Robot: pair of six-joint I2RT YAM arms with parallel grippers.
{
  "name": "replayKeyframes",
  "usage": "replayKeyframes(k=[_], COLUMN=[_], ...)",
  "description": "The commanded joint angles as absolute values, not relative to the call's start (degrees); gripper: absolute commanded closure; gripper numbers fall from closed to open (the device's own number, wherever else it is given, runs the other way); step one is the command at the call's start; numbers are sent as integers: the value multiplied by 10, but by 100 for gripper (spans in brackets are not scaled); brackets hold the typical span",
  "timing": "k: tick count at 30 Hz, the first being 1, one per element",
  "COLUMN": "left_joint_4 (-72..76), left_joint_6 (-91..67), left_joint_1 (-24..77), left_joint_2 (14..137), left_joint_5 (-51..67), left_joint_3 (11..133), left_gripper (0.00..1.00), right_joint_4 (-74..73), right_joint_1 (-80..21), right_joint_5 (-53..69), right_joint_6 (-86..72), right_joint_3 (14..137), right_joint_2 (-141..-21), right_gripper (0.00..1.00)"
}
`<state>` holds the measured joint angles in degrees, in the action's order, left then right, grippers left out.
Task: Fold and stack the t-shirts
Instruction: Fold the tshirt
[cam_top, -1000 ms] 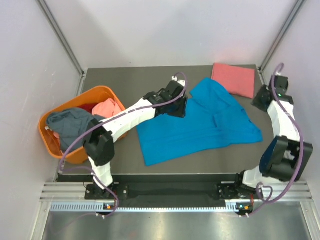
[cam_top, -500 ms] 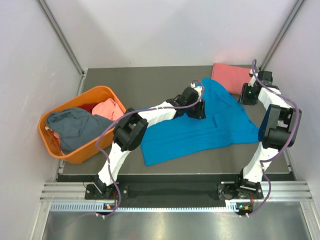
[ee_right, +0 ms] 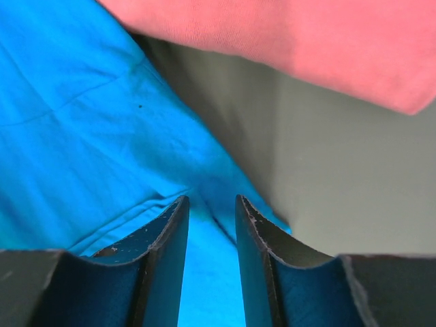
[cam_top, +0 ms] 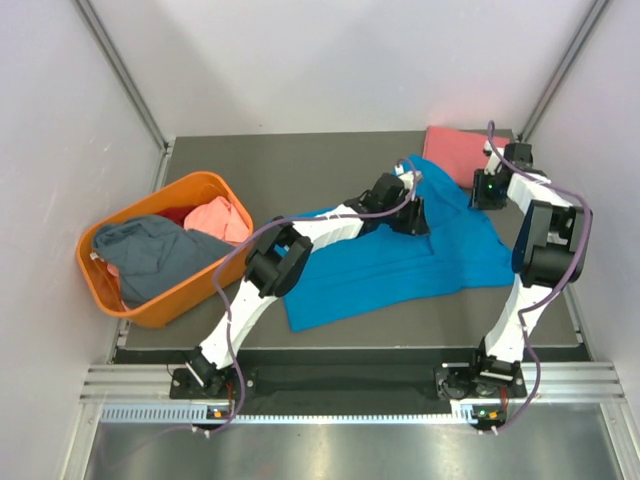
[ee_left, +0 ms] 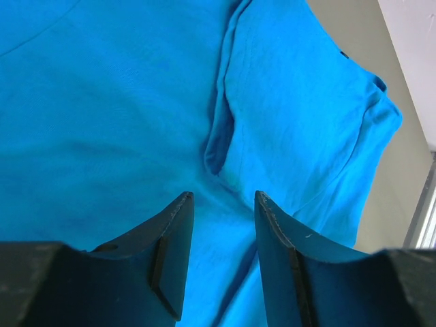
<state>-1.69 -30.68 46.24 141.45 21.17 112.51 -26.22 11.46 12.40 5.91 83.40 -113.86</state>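
Blue t-shirt [cam_top: 420, 265], pink t-shirt [cam_top: 460, 155], orange basket [cam_top: 150, 308]

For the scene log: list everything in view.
blue shirt: one, bright blue, spread across the table's middle
folded shirt: one, salmon-pink, far right corner
grey shirt: one, grey-blue, heaped in the basket
pink shirt: one, salmon-pink, in the basket's far side
red cloth: one, dark red, in the basket, mostly hidden
basket: one, orange, table's left edge
table: one, dark grey
left gripper: black, open, over the blue shirt
right gripper: black, open, over the blue shirt's edge, near the folded shirt
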Motion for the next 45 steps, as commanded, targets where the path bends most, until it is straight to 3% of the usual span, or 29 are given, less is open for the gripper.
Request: replayKeyframes(k=[1,5,7,9,13,15,45], left_joint_4=[17,18,22,23,22,24,22], left_joint_6=[-317,-317,-318,-319,-321,-322,-328], left_joint_1=[466,468,469,469,469,468,469], left_joint_2=[1436,1446,1448,1453,1456,1456,1326], left_joint_5=[235,236,238,243,252,257,118], left_joint_3=[1164,1172,1173,1182,1187,1187,1066], left_gripper=[54,55,58,64,89,100,100], right_joint_4=[-248,-237,-234,-228,-211,-195,-117], right_joint_1=[106,100,98,95,91,90,26], right_joint_5=[140,148,147,145,140,139,80], right_joint_6=[80,82,82,82,83,83,117], right_joint_3=[860,856,853,850,835,824,850], right_joint_2=[-1150,-1151,-1150,-1143,-1124,-1115,-1109], right_gripper=[65,69,78,85,100,100,100])
